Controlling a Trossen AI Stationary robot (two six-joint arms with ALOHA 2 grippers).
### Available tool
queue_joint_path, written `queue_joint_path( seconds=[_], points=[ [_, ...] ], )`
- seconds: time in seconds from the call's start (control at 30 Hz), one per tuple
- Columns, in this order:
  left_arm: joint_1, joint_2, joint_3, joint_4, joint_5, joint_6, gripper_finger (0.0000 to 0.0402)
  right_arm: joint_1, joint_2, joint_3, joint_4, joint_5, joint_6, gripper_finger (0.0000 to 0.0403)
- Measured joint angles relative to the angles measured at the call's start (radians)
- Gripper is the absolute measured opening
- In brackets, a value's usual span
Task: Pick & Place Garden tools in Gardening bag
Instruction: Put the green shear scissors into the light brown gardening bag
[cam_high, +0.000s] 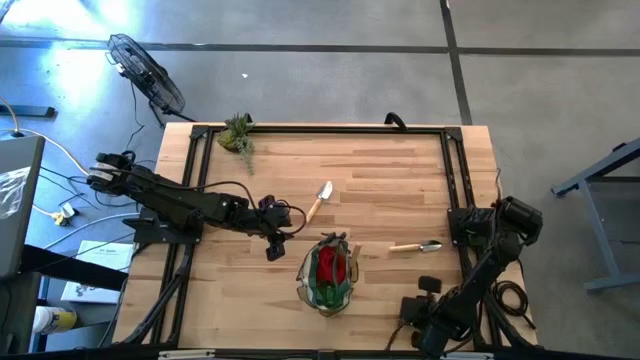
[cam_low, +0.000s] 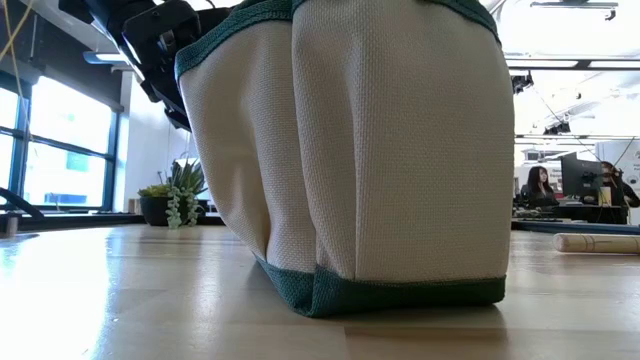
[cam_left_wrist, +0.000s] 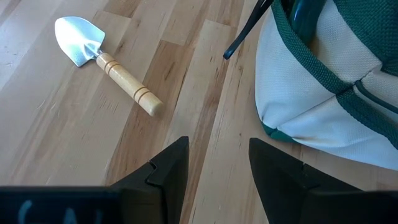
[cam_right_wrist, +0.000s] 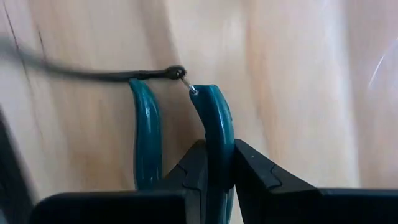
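The right gripper (cam_right_wrist: 217, 180), down at about five o'clock on the table (cam_high: 400, 190), pinches only one teal handle of the shears (cam_right_wrist: 211, 124), so they could twist or slip out on the way up. The left gripper (cam_left_wrist: 217, 168) hangs spread and empty just at nine o'clock of the gardening bag (cam_high: 328, 272). The bag, cream cloth with green trim, stands near six o'clock with something red inside, while a wooden-handled trowel (cam_high: 319, 199) lies at its twelve o'clock and a second tool (cam_high: 414, 246) at its three.
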Motion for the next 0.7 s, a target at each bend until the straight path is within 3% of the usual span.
queue_joint_path(
  seconds=[0.17,0.7],
  points=[
    [0.0,0.0,0.0,-0.001,0.0,-0.001,0.0161,0.017,0.005,0.064,0.022,0.301,0.012,0.0041],
    [-0.021,0.0,0.0,-0.008,0.0,-0.027,0.0161,0.075,0.002,0.147,0.045,0.498,0.033,0.0041]
  ],
)
